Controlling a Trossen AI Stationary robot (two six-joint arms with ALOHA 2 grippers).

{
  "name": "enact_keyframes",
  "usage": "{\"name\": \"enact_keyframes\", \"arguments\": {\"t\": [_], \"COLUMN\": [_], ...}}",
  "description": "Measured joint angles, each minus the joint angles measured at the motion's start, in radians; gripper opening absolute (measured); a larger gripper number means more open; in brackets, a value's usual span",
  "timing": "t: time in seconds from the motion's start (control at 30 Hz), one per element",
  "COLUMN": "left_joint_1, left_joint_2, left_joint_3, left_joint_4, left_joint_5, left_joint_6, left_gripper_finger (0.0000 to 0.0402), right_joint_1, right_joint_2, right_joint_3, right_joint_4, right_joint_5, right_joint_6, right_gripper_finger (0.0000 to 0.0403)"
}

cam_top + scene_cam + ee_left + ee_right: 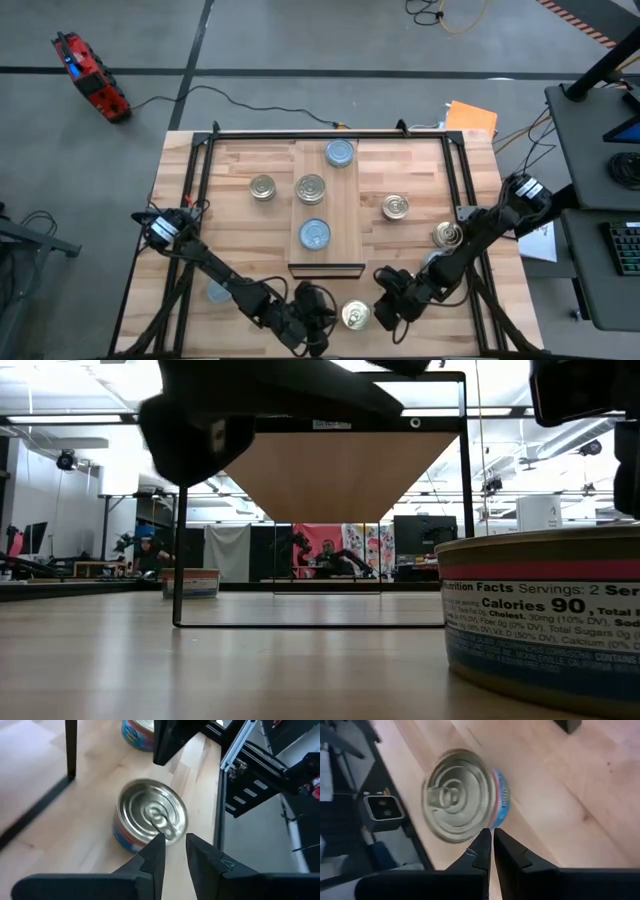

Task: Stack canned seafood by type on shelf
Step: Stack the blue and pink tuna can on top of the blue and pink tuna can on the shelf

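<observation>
- Gold-topped tin on worktop near edge, between both pincers.
- Left pincer narrow, empty, just left of it.
- Right pincer closed, empty, just right.

On the tin closest to the low camera I read "Nutrition Facts", "Servings: 2", "Calories 90" and "Cholest. 30mg (10% DV)"; its smaller print escapes me.

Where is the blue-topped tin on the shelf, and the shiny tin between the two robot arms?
blue-topped tin (pixel 315 234), high view, middle of its lid
shiny tin (pixel 355 316), high view, middle of its ringed top
shelf (pixel 340 205), high view, bare plank
</observation>
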Motion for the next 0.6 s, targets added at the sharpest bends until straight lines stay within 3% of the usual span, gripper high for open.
{"name": "enact_keyframes", "arguments": {"t": [0.23, 0.6], "left_joint_1": [0.001, -0.003], "left_joint_2": [0.0, 0.072], "left_joint_3": [0.0, 0.01], "left_joint_4": [0.02, 0.115], "left_joint_5": [-0.001, -0.001], "left_joint_6": [0.11, 0.085], "left_gripper_finger": [0.0006, 0.0], "right_joint_1": [-0.012, -0.025], "right_joint_2": [-0.004, -0.001], "right_joint_3": [0.0, 0.0], "right_joint_4": [0.005, 0.02], "right_joint_5": [-0.015, 0.002], "right_joint_6": [0.025, 0.034], "right_gripper_finger": [0.0013, 0.0013]}}
